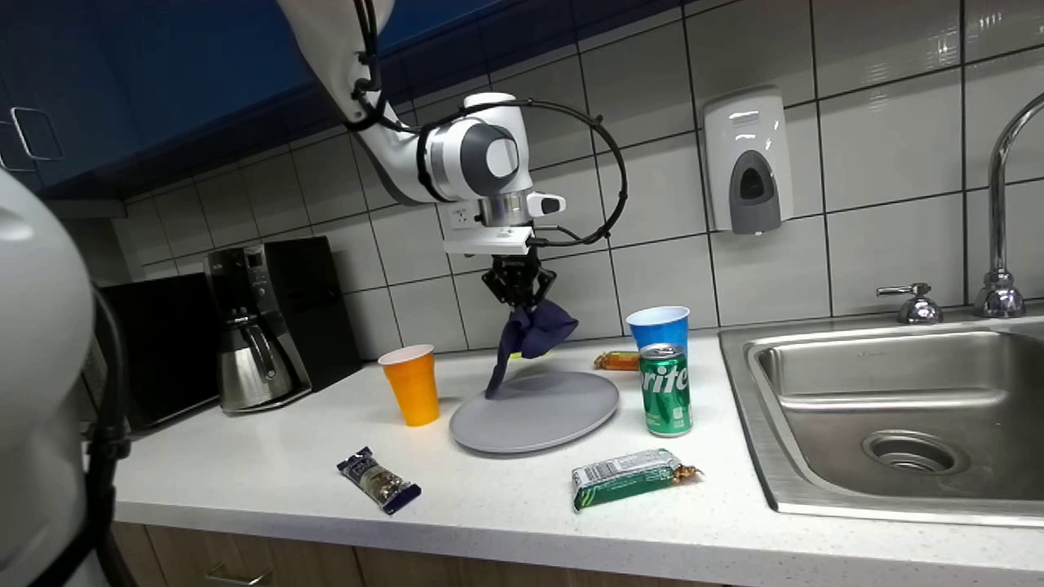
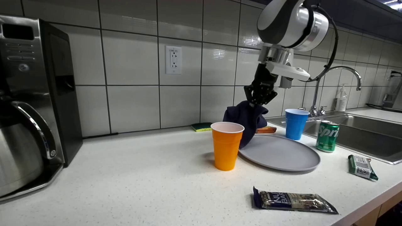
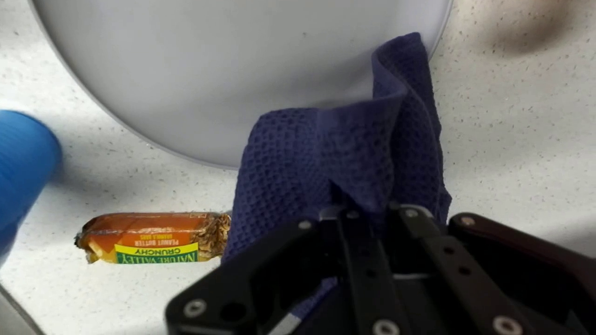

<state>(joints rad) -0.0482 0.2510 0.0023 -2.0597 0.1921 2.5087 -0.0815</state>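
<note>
My gripper [image 1: 526, 303] is shut on a dark purple-blue cloth [image 1: 540, 330], and also shows in an exterior view [image 2: 253, 104]. In the wrist view the fingertips [image 3: 372, 215] pinch a fold of the waffle-textured cloth [image 3: 298, 153]. The cloth hangs down in folds over the back rim of a round grey plate [image 1: 538, 420]. Its long tail reaches the plate's rim; I cannot tell whether it rests on it. The plate also shows in the wrist view [image 3: 186, 70]. An orange cup [image 2: 226, 150] stands beside the plate. An orange-wrapped granola bar [image 3: 149, 237] lies behind the plate.
A blue cup [image 1: 652, 326] and a green Sprite can [image 1: 666, 399] stand between plate and sink [image 1: 758, 424]. A green-wrapped bar [image 1: 624, 479] and a nut bar [image 2: 289, 201] lie near the front edge. A sponge [image 2: 202, 126] lies by the wall. A coffee maker [image 1: 281, 318] stands farther along.
</note>
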